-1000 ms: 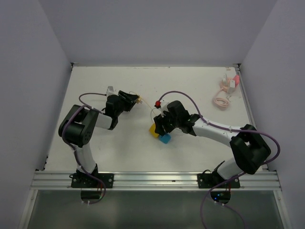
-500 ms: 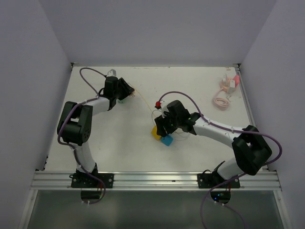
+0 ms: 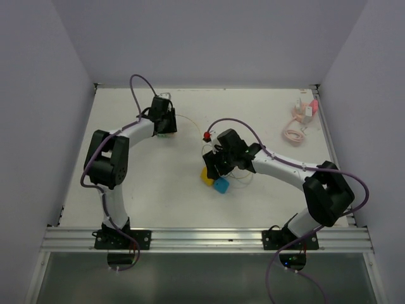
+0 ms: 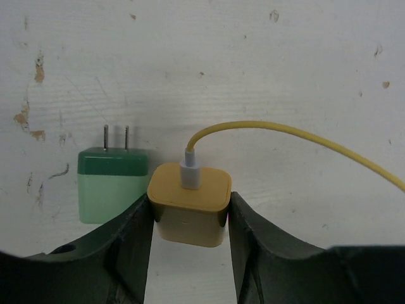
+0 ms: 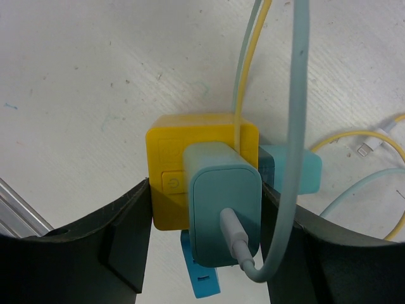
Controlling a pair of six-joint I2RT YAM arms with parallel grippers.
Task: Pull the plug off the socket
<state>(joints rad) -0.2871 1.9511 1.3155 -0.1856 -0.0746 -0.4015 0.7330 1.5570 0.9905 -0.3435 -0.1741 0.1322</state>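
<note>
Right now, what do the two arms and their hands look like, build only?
Both the left arm and the right arm have white links with bulky black joint housings. A purple cable loops loosely along each. The left hand and the right hand each have two broad, dark, matte fingers with rounded inner faces. No markings are readable.

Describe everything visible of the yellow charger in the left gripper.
The yellow charger is a rounded mustard plastic block, clamped on two sides by the left gripper. A white connector sits in its upper face, its yellow cable arcing off right. Its prongs are hidden. A green charger lies by its left corner.
</note>
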